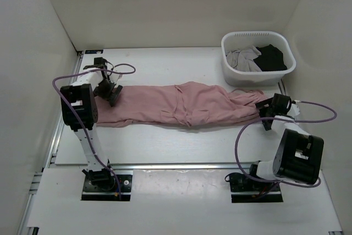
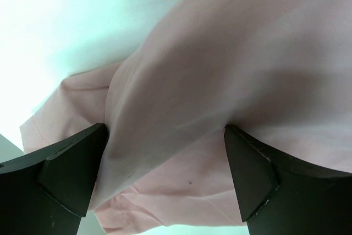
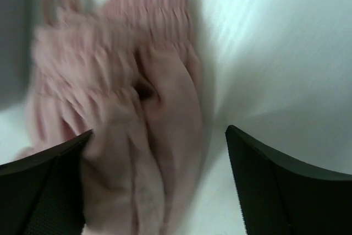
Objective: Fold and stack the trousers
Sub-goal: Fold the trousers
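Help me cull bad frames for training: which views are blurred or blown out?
Right wrist: blurred throughout, the waistband of the trousers smeared. Left wrist: cloth sharp, but the table at top left washes out to white. Top external: sharp, evenly lit, only soft shadows.

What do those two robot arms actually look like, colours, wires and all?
Both the left arm and right arm are white links joined by chunky black housings. A purple cable loops loosely beside each. The fingers are plain matte black wedges. No markings are readable.
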You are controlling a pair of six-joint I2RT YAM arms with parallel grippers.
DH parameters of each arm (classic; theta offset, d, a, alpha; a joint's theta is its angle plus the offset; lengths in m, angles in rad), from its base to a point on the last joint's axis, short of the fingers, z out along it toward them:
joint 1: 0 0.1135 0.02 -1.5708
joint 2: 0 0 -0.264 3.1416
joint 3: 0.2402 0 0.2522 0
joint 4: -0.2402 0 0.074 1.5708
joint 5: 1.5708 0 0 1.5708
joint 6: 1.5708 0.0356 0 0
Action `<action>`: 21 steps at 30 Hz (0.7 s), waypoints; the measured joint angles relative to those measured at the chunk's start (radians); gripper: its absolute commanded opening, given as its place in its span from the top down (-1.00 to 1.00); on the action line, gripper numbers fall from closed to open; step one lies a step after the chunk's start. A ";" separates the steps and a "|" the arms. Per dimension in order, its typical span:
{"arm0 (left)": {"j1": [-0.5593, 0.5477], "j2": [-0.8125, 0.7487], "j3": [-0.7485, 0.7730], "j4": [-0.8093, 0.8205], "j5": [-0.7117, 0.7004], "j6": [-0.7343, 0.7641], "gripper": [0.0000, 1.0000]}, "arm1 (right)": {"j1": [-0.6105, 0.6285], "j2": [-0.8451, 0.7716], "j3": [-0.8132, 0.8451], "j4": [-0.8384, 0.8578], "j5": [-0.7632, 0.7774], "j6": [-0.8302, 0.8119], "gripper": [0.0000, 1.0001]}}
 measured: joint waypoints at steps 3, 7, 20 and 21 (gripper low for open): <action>0.000 -0.021 -0.023 -0.004 0.000 -0.001 -1.00 | -0.055 0.045 -0.006 0.074 -0.054 0.008 -0.15; 0.000 -0.039 -0.041 -0.019 0.000 -0.003 -1.00 | -0.107 0.108 -0.016 0.145 -0.124 0.025 0.58; 0.003 -0.123 0.066 -0.196 0.081 0.001 -1.00 | -0.195 -0.121 -0.016 -0.083 -0.090 -0.114 1.00; 0.005 -0.130 0.086 -0.211 0.085 0.000 -1.00 | -0.183 -0.150 0.019 -0.133 -0.060 -0.149 1.00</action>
